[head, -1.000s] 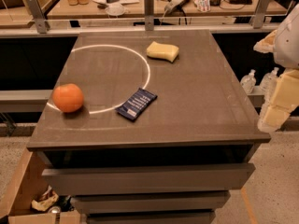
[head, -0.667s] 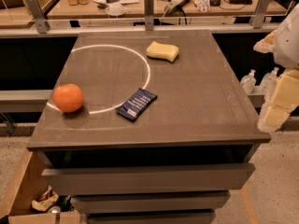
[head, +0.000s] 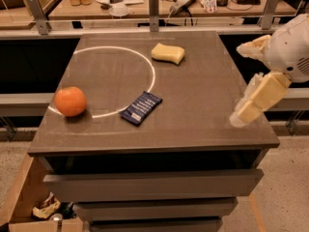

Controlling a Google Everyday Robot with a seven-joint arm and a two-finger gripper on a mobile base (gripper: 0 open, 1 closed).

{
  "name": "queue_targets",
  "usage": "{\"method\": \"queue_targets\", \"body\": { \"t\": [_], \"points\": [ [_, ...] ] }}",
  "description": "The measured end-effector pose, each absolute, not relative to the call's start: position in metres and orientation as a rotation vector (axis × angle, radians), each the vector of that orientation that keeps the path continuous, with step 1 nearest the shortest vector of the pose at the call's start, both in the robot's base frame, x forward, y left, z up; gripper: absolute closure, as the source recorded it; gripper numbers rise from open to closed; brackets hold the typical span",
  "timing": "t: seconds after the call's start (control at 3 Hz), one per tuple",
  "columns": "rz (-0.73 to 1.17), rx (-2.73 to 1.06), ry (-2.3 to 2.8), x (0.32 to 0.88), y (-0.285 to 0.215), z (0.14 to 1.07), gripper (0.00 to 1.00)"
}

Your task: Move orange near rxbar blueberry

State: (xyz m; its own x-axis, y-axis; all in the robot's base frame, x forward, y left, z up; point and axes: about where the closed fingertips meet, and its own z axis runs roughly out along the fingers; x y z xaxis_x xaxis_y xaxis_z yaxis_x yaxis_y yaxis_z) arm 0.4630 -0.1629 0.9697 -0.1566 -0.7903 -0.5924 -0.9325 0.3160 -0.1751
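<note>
Orange (head: 70,101), a round smooth orange-coloured fruit, sits at the left edge of the dark grey table (head: 203,91), apart from the flat navy-wrapped rxbar blueberry (head: 141,108) on its right: transfer judged not yet begun. My pale hand (head: 243,111) hangs at the table's right edge, angled down-left, holding nothing; it is fully open.

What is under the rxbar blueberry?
The rxbar blueberry lies on the table, across the white ring line; the covered stretch is hidden. The gripper hangs by the table's right edge.
</note>
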Motion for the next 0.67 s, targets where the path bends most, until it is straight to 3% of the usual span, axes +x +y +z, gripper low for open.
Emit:
{"method": "queue_targets", "body": {
  "t": [0.67],
  "points": [
    [0.445, -1.444, 1.859, 0.4732, -0.1241, 0.9797, 0.00]
  ]
}}
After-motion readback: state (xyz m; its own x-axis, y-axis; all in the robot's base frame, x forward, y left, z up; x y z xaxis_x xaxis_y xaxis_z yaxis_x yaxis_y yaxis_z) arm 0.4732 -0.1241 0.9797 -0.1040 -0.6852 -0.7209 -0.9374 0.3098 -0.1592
